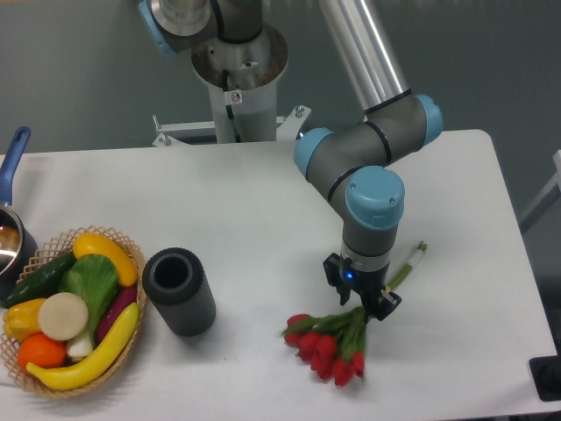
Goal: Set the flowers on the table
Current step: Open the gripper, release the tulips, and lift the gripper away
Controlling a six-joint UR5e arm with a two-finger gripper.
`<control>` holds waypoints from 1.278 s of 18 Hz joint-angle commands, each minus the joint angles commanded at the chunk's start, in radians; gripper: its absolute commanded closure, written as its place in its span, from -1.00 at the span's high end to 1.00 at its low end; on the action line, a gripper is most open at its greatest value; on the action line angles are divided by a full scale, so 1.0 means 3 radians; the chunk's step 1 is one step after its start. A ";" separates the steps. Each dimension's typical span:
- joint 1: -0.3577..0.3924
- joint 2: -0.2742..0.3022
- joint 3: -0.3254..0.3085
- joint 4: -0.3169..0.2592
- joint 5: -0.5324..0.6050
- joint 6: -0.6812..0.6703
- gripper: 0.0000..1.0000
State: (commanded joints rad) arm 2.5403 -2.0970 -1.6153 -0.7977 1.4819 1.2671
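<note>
Far left, you've got a blue-handled pot [10, 230] poking in at the edge, and just beside it the wicker basket [53, 386] heaped with banana, cucumber, orange and the rest, none of it your concern. Next along stands a dark ribbed cylinder vase [179, 291], upright with its mouth open to the camera, well apart from the action.

Now to the middle-right: your pincer [361, 303] points straight down and has opened around the tulip bunch [326, 346] at the stems, just above the blooms. The red heads fan out low and to the left, looking like they rest on the white surface [263, 202], while the stem ends stick up and out to the right behind the wrist. That slant suits laying the bunch flat rather than dropping it.

My read: you're at the set-down. Whether the whole bunch lies on the surface, I can't tell. Lift the fingers away gently, because the stems could snag.
</note>
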 joint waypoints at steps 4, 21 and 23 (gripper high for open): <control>0.0010 0.0153 0.0015 0.0005 -0.0036 -0.0026 1.00; 0.0940 0.0736 0.0660 -0.1032 -0.0235 0.0904 1.00; 0.1043 0.0797 0.0649 -0.1165 -0.0230 0.1169 1.00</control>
State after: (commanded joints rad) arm 2.8531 -1.8578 -1.4205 -1.1472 1.4128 1.6179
